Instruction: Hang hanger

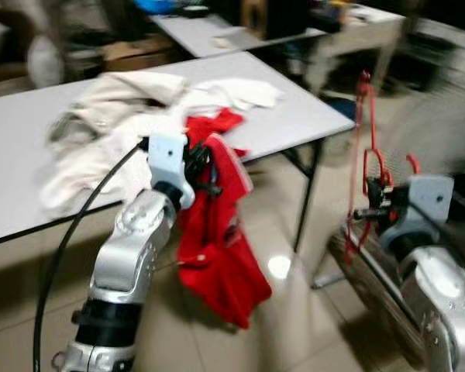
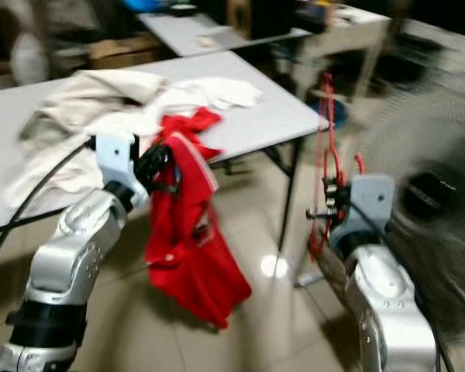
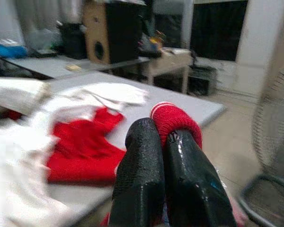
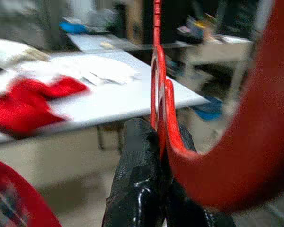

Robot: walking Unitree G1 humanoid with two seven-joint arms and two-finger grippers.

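My left gripper is shut on a red shirt, which hangs by the table's front edge toward the floor; another red garment lies on the tabletop. In the left wrist view the black fingers pinch the shirt's red ribbed hem. To the right, beyond the table's corner, my right gripper is shut on a red plastic hanger held upright. In the right wrist view the hanger runs between the closed fingers.
A white table carries a heap of pale clothes. A floor fan stands at the right, close to my right arm. A second table with a dark speaker is behind. Tiled floor lies below.
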